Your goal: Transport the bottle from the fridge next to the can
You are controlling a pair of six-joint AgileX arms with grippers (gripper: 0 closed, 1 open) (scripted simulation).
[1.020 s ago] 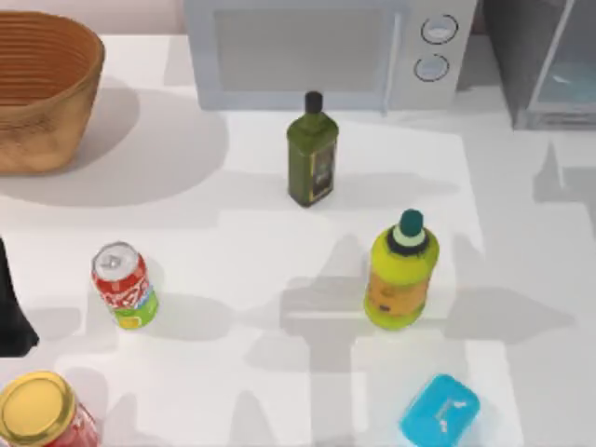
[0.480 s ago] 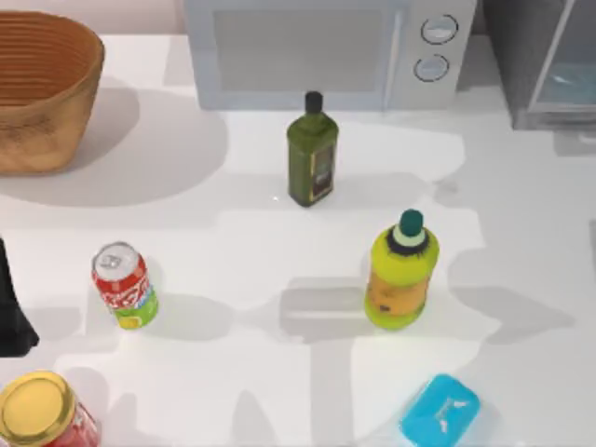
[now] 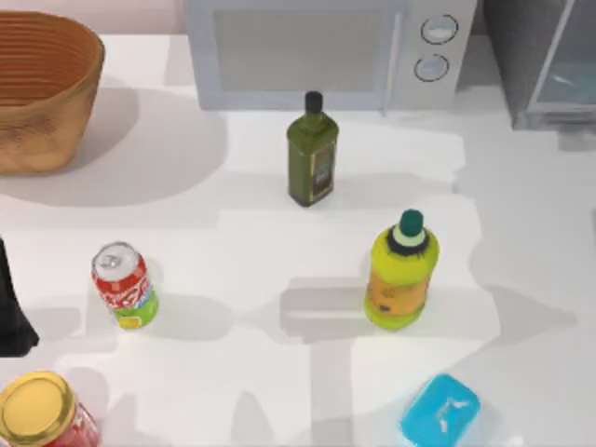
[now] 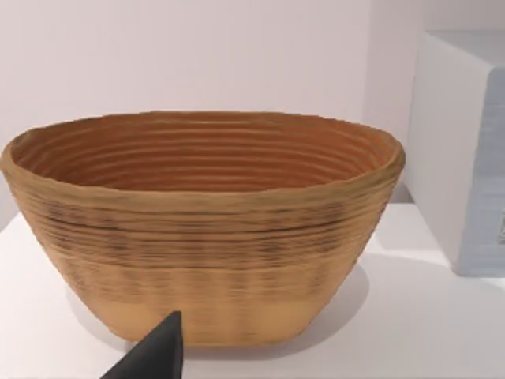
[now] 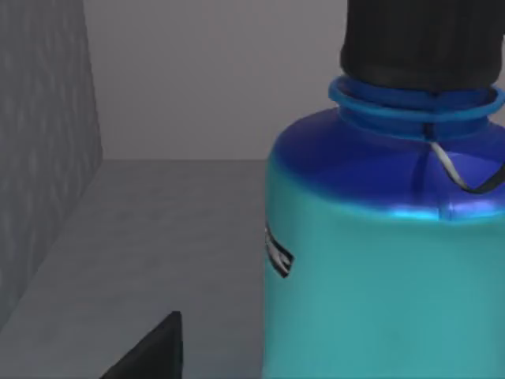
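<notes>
Inside the fridge (image 5: 142, 229), on its grey floor beside a grey side wall: the bottle (image 5: 379, 260), upright, cyan body under a blue shoulder, black cap at the top, seen very close from the right wrist. One dark fingertip of the right gripper (image 5: 150, 351) just beside the bottle's lower body; touching or apart, cannot tell, and jaws spread or pressed together likewise cannot tell.

At the table's back right corner in the top view: the fridge (image 3: 545, 60), grey box with glass-panelled door. Just left of it, along the back edge, the white microwave (image 3: 326, 51) with two round knobs. In front of the microwave, the dark green oil bottle (image 3: 312, 154), upright. Toward the front and right of that, the yellow bottle (image 3: 400, 270) with teal cap, upright. Near the front edge, a cyan block (image 3: 440, 410), possibly a soap bar or similar.

On the left side: the can (image 3: 123, 284), upright, well apart from the fridge. Near the front left corner, the red jar (image 3: 42, 412) with gold lid. At the back left, the wicker basket (image 3: 37, 88).

At the far left edge, the parked left gripper (image 3: 11, 312), facing the basket (image 4: 205, 229); one dark fingertip in the left wrist view, jaw state not discernible.
</notes>
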